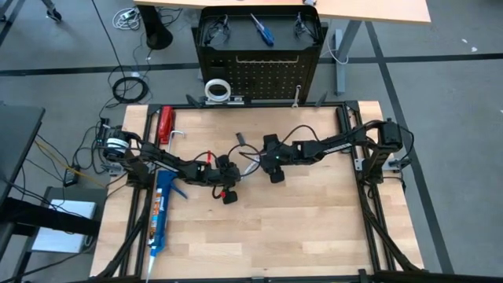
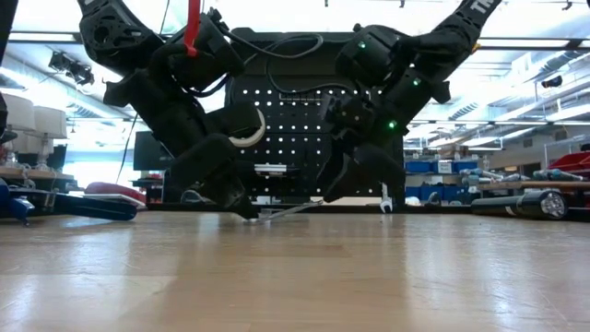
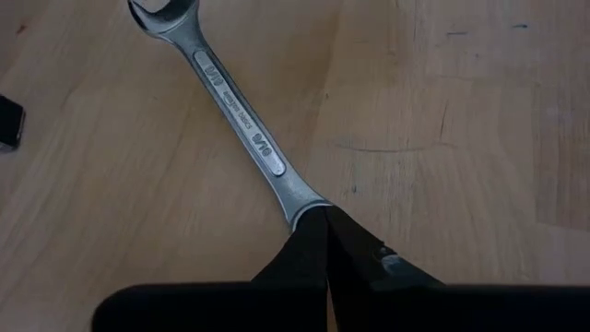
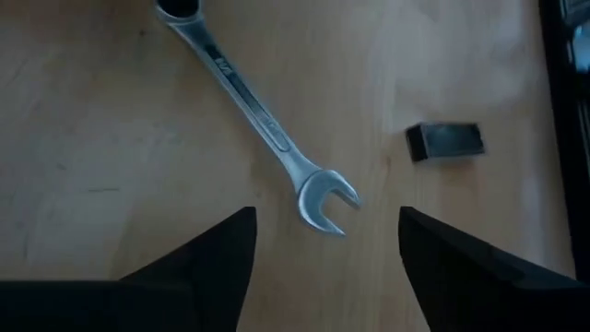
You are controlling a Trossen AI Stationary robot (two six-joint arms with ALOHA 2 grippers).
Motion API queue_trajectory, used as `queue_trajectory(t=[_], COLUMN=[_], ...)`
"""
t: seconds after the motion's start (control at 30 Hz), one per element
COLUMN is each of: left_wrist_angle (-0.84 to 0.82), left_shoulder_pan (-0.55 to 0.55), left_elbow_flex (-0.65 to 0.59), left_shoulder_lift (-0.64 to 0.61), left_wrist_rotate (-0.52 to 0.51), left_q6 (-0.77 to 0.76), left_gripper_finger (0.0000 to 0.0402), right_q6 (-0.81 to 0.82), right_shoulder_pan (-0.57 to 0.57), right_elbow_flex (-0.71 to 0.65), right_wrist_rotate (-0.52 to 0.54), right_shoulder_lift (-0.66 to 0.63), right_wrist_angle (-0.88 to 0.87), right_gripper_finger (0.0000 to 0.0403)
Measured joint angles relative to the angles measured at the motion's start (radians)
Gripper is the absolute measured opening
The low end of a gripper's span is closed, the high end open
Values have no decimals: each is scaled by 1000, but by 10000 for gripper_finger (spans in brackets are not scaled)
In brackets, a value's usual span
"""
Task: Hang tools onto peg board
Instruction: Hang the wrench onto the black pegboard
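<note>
1. my left end effector is clamping one end of the long silver wrench, lying on the pale wooden table.
2. my right end effector is hovering spread apart just short of the wrench's open end, the shaft running away from it.

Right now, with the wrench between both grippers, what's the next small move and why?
Probably close the right gripper on the wrench: the left is shut on one end of the wrench, while the right gripper stands open, clear of the other end, so only the left holds it.

Both grippers meet just before the peg board — left gripper, right gripper beside it.
</note>
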Motion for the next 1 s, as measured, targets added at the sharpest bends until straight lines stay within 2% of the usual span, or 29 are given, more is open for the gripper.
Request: queue_trajectory(t=[0.17, 0.3, 0.53, 0.67, 1.0], left_wrist_angle=[7, 7, 9, 12, 45], left_shoulder_pan=[0, 0, 0, 0, -2], left_elbow_flex=[0, 0, 0, -1, -1], left_shoulder_lift=[1, 1, 1, 1, 1], left_wrist_rotate=[2, 1, 2, 2, 10], left_q6=[0, 0, 0, 0, -3], left_gripper_finger=[0, 0, 0, 0, 0], right_q6=[-73, -148, -162, -205, -291], right_shoulder_pan=[-9, 6, 22, 21, 23], right_elbow_flex=[-14, -8, 38, 44, 44], right_wrist_rotate=[18, 33, 90, 92, 101], right_shoulder_lift=[39, 97, 160, 162, 163], right_wrist_angle=[40, 144, 159, 147, 142], right_gripper_finger=[264, 260, 240, 205, 74])
